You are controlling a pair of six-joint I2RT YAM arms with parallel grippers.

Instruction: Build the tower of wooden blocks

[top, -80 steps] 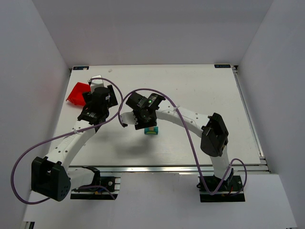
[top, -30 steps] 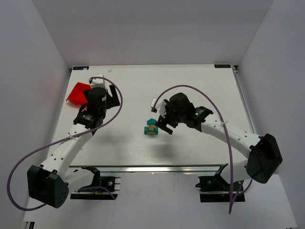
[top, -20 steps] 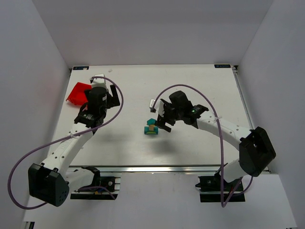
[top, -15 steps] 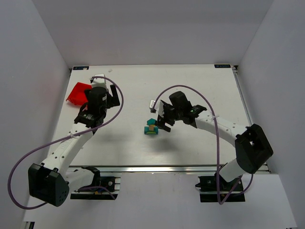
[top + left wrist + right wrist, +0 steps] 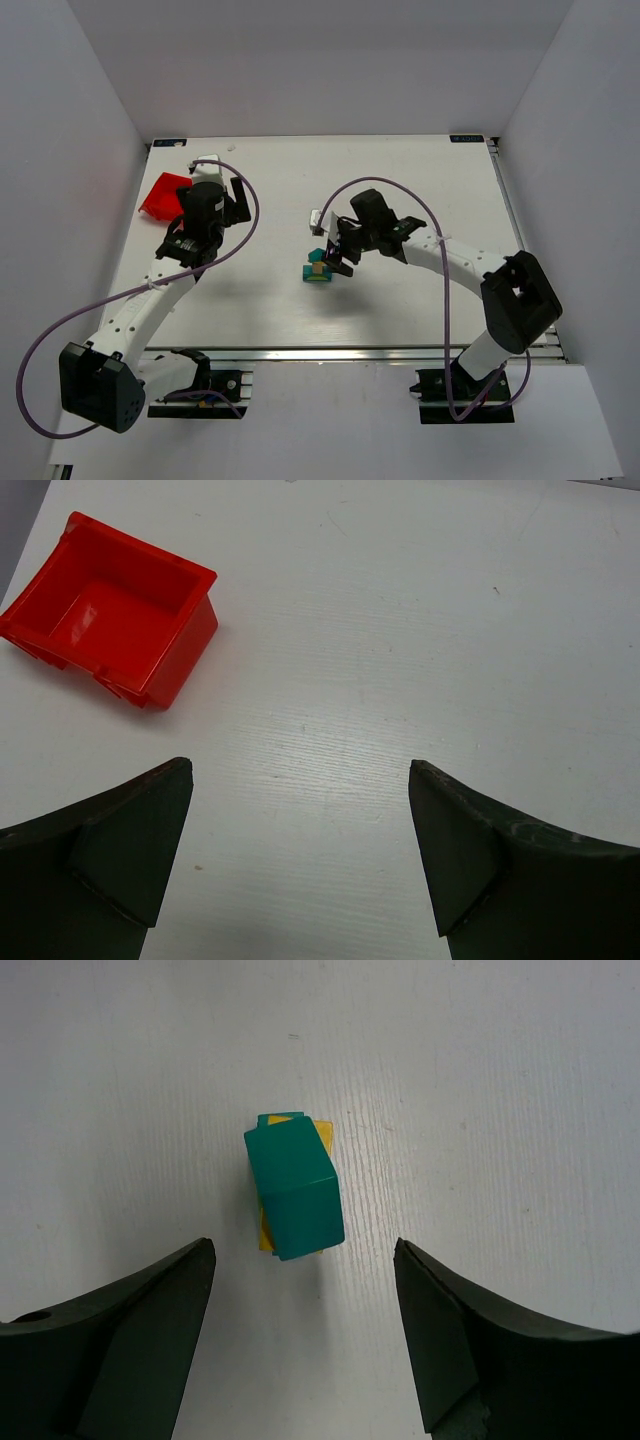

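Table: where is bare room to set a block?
Free: the far right of the table, behind the right arm; also between the left gripper and the wood block tower. Crowded: at the tower, near the right gripper.

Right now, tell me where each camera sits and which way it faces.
Top external: above and behind the bases, looking down on the table, both arms, the red bin and the wood block tower.
Left wrist: on the left arm, facing down past the open left gripper at the red bin.
Right wrist: on the right arm, facing down past the open right gripper at the tower.
Shared: top and right wrist both show the tower.
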